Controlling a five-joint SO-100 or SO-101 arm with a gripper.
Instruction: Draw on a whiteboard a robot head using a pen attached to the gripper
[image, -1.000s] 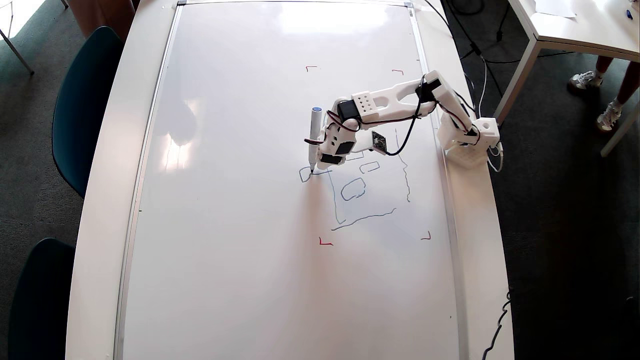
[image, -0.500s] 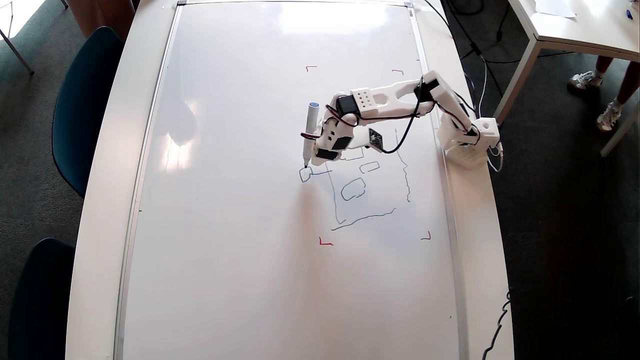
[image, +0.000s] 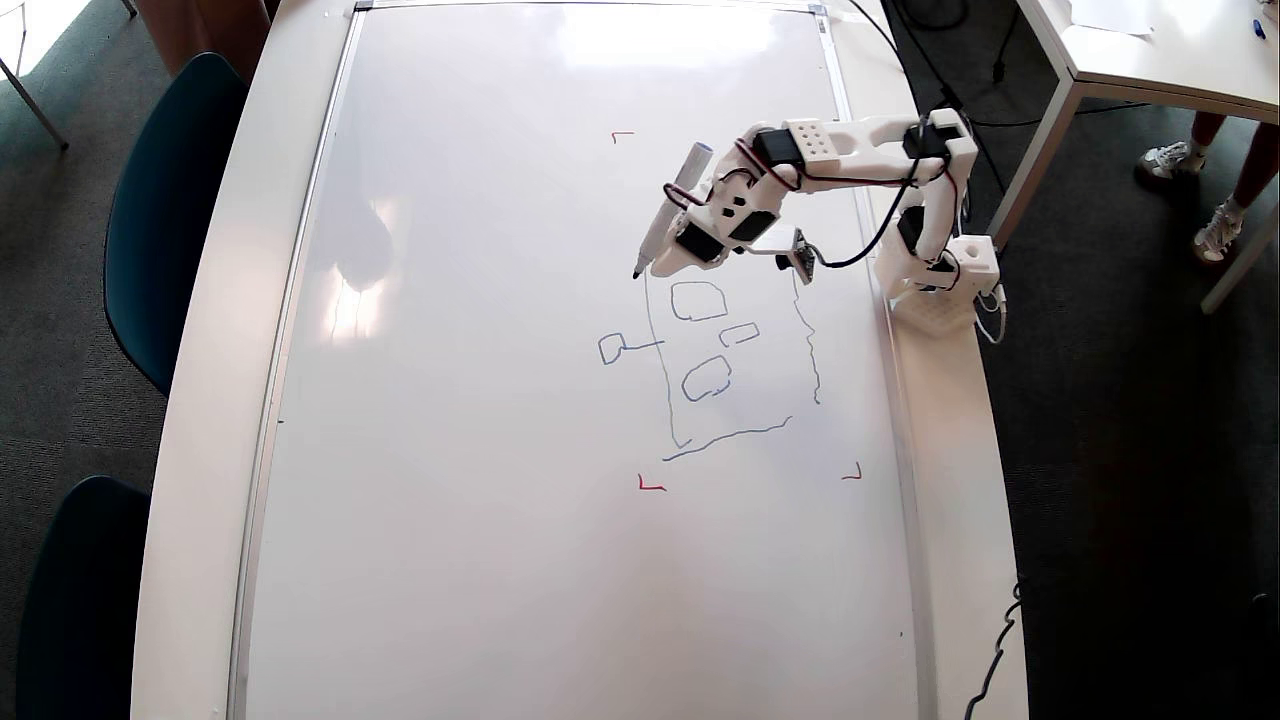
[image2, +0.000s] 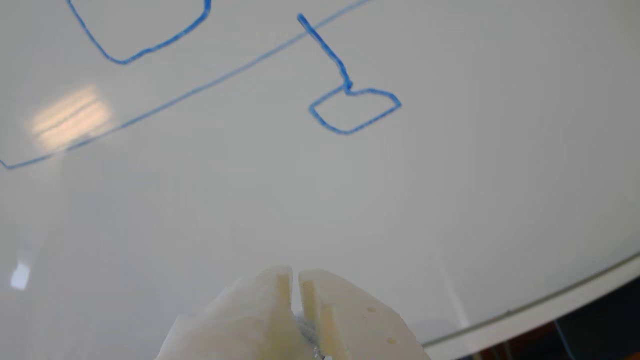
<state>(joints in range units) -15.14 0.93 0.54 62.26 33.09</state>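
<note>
Whiteboard (image: 480, 400) flat on tabletop (image: 950, 480). Robot head (image: 735, 360) between red corner marks (image: 650, 485), top edge hidden by the arm. Pincer (image: 668, 262) closed, fingers nearly touching; pen (image: 668, 212) strapped alongside, tilted, tip at outline's upper-left corner, likely to begin the missing line.

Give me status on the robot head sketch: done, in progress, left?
Done: on the whiteboard, the head has left, right and bottom sides, three inner boxes, and a stalked box outside the left side. In hand: the pen is tilted at the pincer, tip by the top-left corner of the outline. Left: nothing of the top edge, which the arm hides in the overhead view.
</note>
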